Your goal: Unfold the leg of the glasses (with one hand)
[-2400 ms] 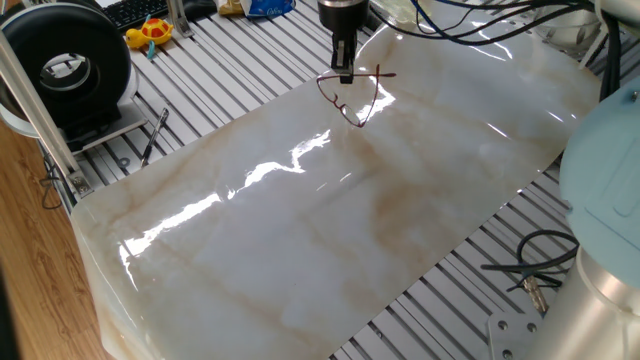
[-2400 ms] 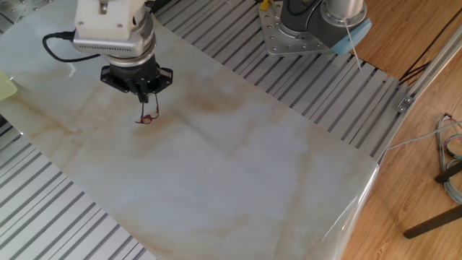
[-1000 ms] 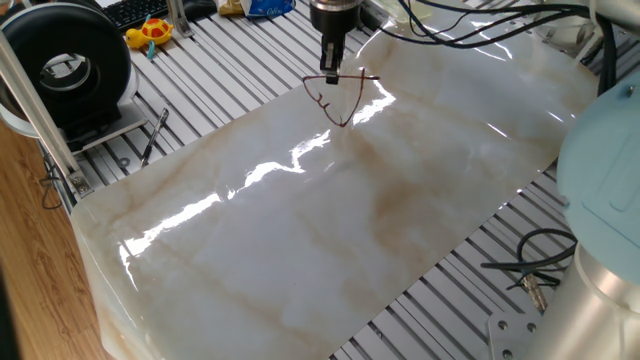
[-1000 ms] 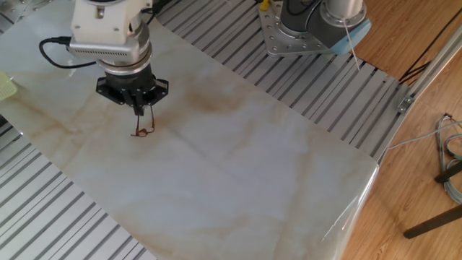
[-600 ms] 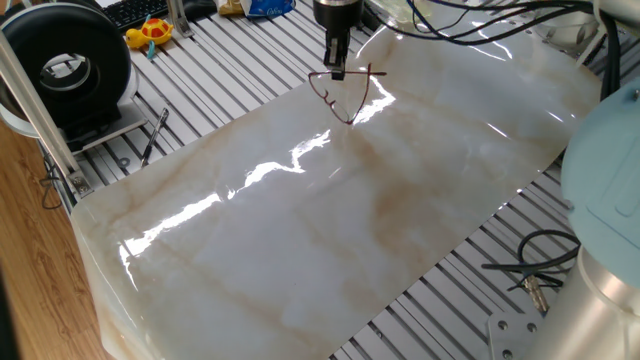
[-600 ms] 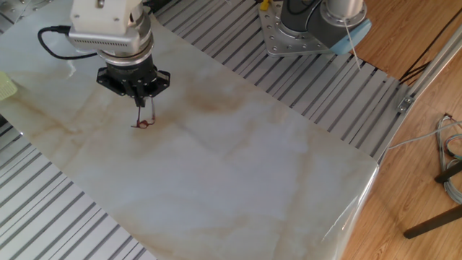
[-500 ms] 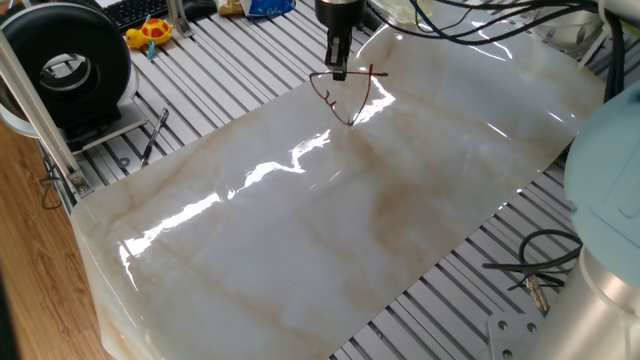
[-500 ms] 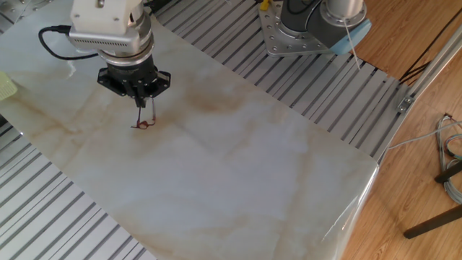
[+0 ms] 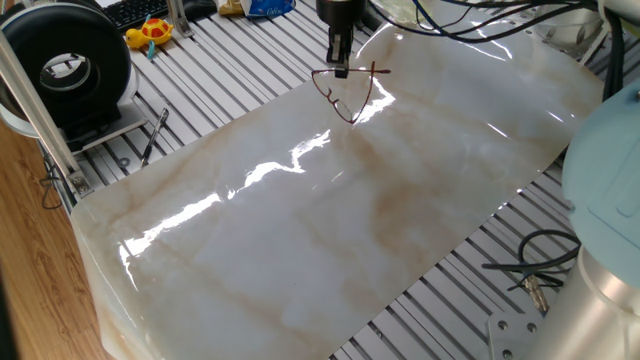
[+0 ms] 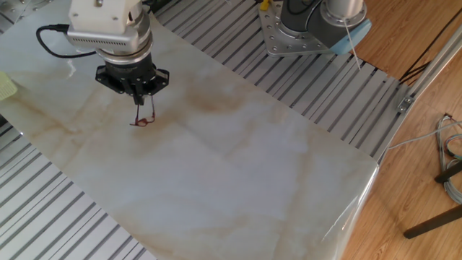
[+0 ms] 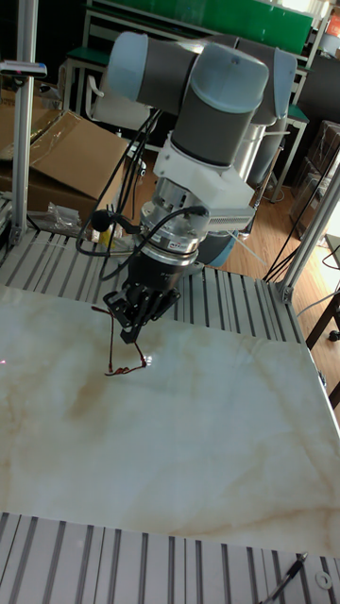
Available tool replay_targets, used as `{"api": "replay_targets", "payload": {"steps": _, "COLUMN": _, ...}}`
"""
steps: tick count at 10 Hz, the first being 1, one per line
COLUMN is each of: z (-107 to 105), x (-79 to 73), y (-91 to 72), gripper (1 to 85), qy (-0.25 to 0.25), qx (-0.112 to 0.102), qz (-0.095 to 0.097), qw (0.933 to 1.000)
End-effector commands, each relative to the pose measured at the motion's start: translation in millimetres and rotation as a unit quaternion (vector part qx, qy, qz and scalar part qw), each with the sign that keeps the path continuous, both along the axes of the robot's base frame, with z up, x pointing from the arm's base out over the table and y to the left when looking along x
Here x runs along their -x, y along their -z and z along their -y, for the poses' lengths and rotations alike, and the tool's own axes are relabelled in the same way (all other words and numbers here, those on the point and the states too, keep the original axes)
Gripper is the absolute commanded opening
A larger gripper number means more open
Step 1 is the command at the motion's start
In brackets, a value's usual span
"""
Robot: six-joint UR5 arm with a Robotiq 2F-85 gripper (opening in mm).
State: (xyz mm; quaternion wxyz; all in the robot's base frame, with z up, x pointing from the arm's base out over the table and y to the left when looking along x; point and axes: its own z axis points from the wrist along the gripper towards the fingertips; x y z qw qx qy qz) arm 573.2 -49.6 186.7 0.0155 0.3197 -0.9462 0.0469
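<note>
One temple arm of the glasses point(image 9: 348, 97) is pinched between the closed fingers of the hand point(image 9: 340, 70). Their frame is seen hanging below it, in the air above the marble-patterned sheet point(image 9: 330, 220).

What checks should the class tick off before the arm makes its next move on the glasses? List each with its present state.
1. Jaws of the gripper closed on a temple of the glasses: ok.
2. Glasses' lower end touching the marble sheet: no.
3. Temples spread apart: ok, they form a V in one fixed view.
4. Hinge fully open: cannot tell, too small.
5. No other objects on the sheet near the glasses: ok.
</note>
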Motion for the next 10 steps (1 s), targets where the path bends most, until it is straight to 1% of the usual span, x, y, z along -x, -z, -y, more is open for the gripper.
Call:
{"api": "replay_targets", "payload": {"steps": 1, "z": -8.7, "x": -5.6, "y": -7.9, "gripper": 1.3, "qy": -0.002, "qx": -0.016, "qz": 0.013, "qw": 0.9998}}
{"api": "replay_targets", "payload": {"steps": 2, "z": -10.7, "x": -10.4, "y": -8.0, "gripper": 1.3, "qy": -0.006, "qx": -0.02, "qz": 0.022, "qw": 0.9996}}
{"api": "replay_targets", "payload": {"steps": 3, "z": -6.6, "x": -15.4, "y": 5.2, "gripper": 1.3, "qy": -0.008, "qx": -0.02, "qz": 0.028, "qw": 0.9994}}
{"api": "replay_targets", "payload": {"steps": 4, "z": -3.0, "x": -10.6, "y": 6.9, "gripper": 1.3, "qy": -0.003, "qx": -0.02, "qz": 0.02, "qw": 0.9996}}
{"api": "replay_targets", "payload": {"steps": 5, "z": 1.0, "x": -7.7, "y": 1.2, "gripper": 1.3, "qy": -0.004, "qx": -0.011, "qz": 0.019, "qw": 0.9998}}
{"api": "replay_targets", "payload": {"steps": 6, "z": 0.9, "x": -8.4, "y": 1.1, "gripper": 1.3, "qy": -0.009, "qx": -0.011, "qz": 0.019, "qw": 0.9997}}
{"api": "replay_targets", "payload": {"steps": 8, "z": 1.3, "x": -14.6, "y": 11.1, "gripper": 1.3, "qy": -0.016, "qx": -0.01, "qz": 0.016, "qw": 0.9997}}
{"api": "replay_targets", "payload": {"steps": 10, "z": 3.5, "x": -18.7, "y": 16.5, "gripper": 1.3, "qy": -0.021, "qx": -0.008, "qz": 0.017, "qw": 0.9996}}
